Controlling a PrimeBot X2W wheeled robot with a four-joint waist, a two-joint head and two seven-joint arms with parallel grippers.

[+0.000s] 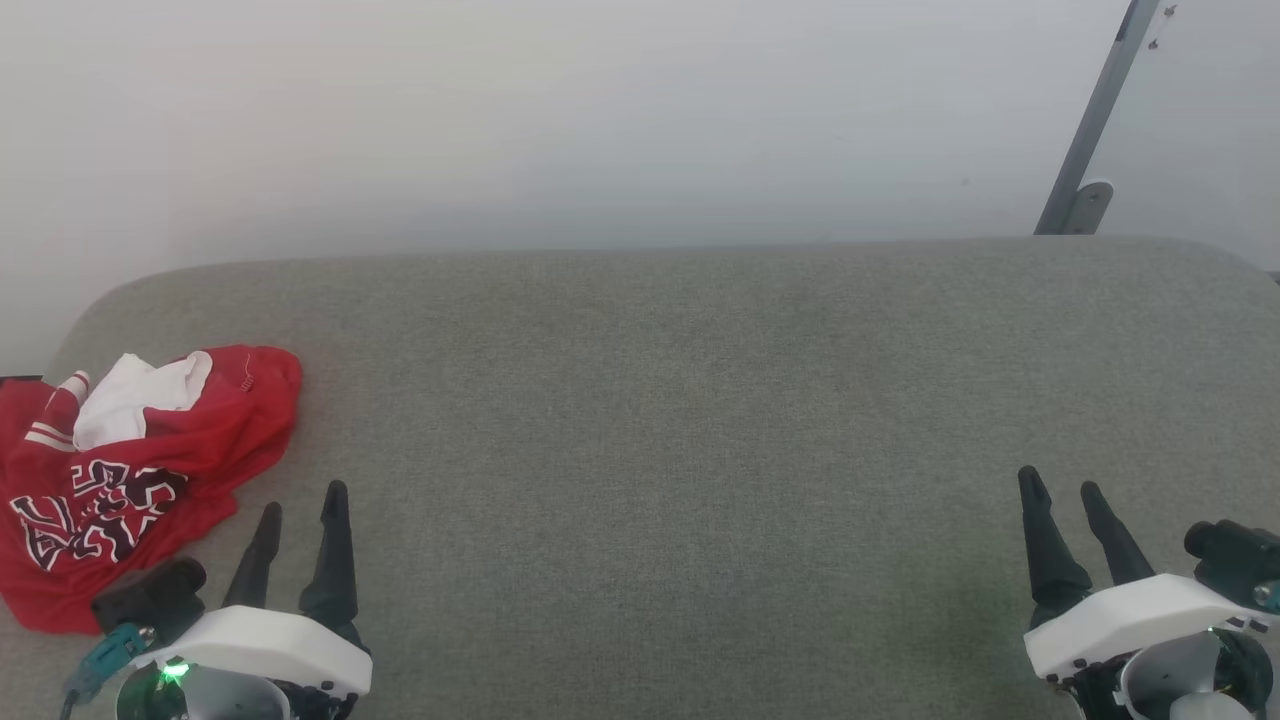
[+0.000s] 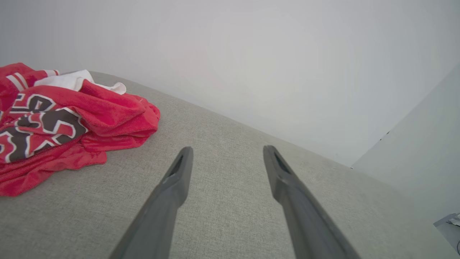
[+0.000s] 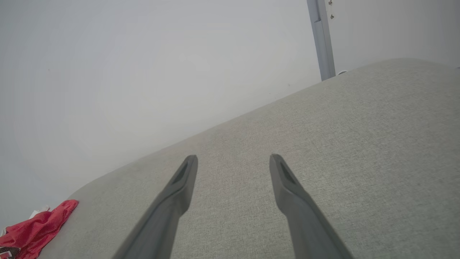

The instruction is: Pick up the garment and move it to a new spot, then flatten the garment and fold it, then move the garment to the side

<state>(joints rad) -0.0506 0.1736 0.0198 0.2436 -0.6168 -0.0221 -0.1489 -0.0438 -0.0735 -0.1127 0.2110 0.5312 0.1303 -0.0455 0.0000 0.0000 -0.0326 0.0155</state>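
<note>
Red and crumpled, the T-shirt (image 1: 140, 490) lies heaped at the lower left of the frame on your grey desk (image 1: 650, 400), left jaws just beside it, right jaws well apart, both wide and empty, likely poised for your first pick-up.

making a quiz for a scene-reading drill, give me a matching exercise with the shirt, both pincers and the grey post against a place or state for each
Column one:
1 garment
2 left pincer
3 right pincer
4 grey post

Column two:
A slanting at upper right of the head view
B open, lower right, far from the garment
C crumpled heap at far left
D open, just beside the garment

Pairs: 1-C, 2-D, 3-B, 4-A
</note>
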